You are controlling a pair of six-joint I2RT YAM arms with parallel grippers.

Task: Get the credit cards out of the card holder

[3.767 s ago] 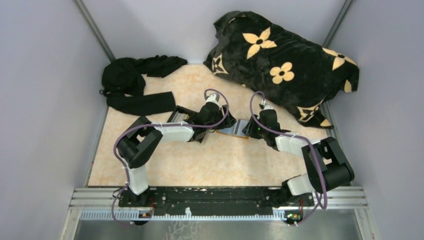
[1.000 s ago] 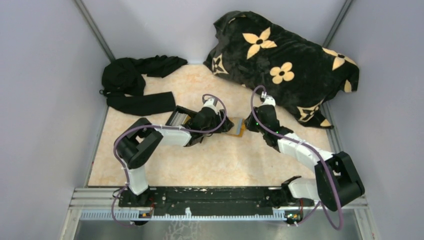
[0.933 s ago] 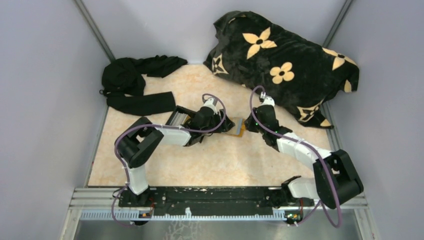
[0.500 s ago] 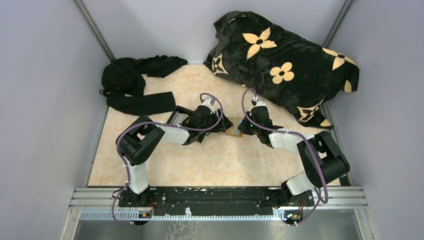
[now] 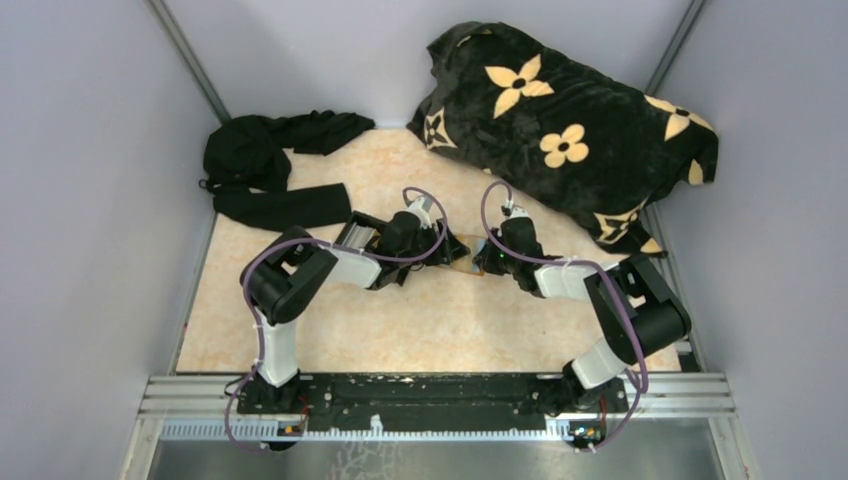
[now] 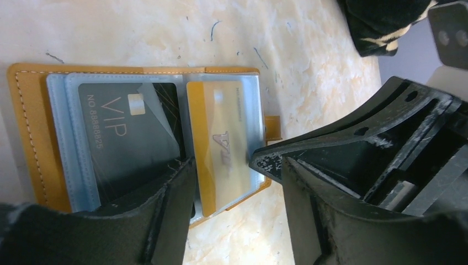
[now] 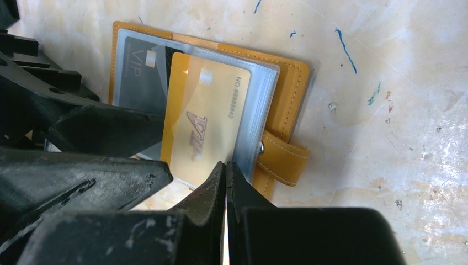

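Card holder (image 7: 288,83): orange, opened flat on the surface (image 5: 400,330), directly ahead of both sets of jaws and between them. Clear sleeves (image 7: 266,94) exposed. The strap tab (image 7: 284,161) lies just right of the right jaws' tips.

Credit cards: two seen, both on the holder.
- Gold card (image 7: 205,110): face up, nearest the right jaws, near edge touching their tips. Whether it sits inside its sleeve or partly out cannot be told.
- Dark card (image 6: 124,143): in the neighbouring sleeve, partly under one finger of the left jaws.

Right gripper (image 7: 226,167): jaws pressed together, nothing visible between them, tips set against the gold card's near edge beside the strap.

Left gripper (image 6: 236,178): jaws spread across the holder's near edge. One finger lies over the dark card's pocket, the jaws closing over the gold card.

Change: a second ago the right arm reached in stretched out, its jaws short of the holder, with orange showing between the two grippers. Now its elbow is folded back and the jaws have closed that gap. The left arm has barely moved.

Bearing on task: the approach looks finished, with contact made on the first card; no card is out yet. Likely next is the left jaws pulling the gold card out. They may skate on the slick sleeve or drag the whole holder.
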